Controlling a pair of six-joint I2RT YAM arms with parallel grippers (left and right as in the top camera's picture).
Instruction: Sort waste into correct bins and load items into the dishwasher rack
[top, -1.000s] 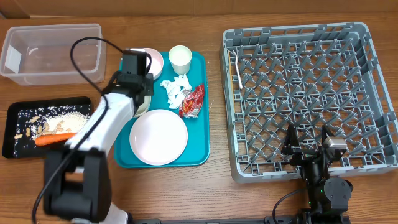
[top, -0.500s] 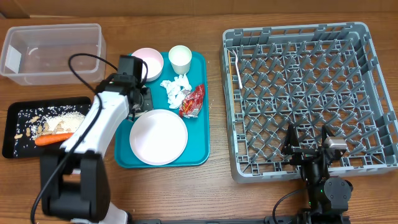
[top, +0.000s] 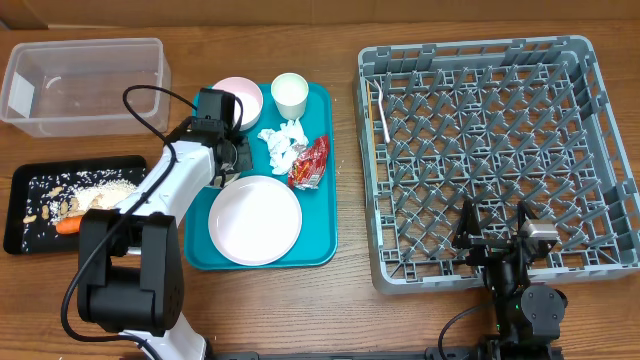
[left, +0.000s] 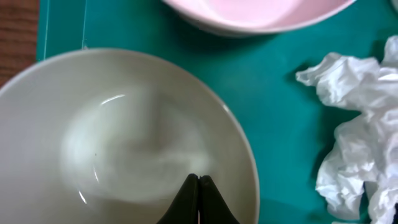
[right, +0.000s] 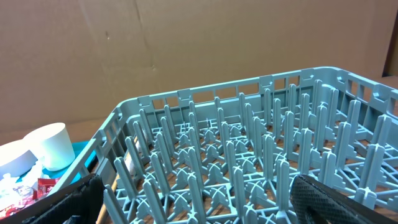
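Carrot (top: 68, 226) and rice (top: 105, 195) are held in the black tray (top: 20, 240); tissue (top: 283, 143), wrapper (top: 310, 162), plate (top: 255, 220), bowls (top: 245, 95) and cup (top: 290, 93) are laid on the teal tray (top: 318, 215).

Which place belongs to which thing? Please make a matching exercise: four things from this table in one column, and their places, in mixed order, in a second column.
Things
1. carrot stick
2. red wrapper
3. thin utensil
4. clear tub

Places
A. inside the grey rack, along its left wall
B. directly on the wooden table, at the top left of the overhead view
C. on the black tray
D. on the teal tray, next to the tissue

Pairs: 1-C, 2-D, 3-A, 4-B
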